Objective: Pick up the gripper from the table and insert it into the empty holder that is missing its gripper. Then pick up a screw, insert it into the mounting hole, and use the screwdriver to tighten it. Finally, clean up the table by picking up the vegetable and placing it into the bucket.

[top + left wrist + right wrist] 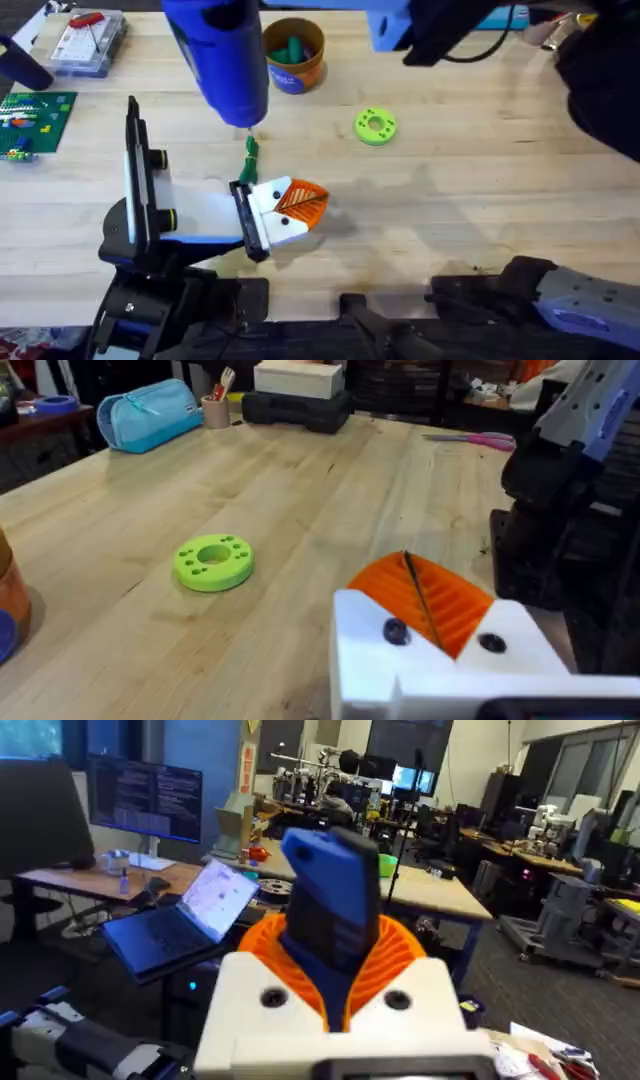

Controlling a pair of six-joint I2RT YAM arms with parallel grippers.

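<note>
The thick blue cylindrical screwdriver with a black band (330,900) is held clamped between the orange ribbed pads of the right gripper (335,975). It is raised at 11 o'clock of the left gripper (305,205), whose pads are pressed together. The tool is judged rigid, smooth and fairly heavy, and the black band is judged the best place to grip it.

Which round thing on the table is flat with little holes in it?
The green disc. It lies flat with a ring of small holes; the brown-orange cup stands tall and holds something green.
</note>
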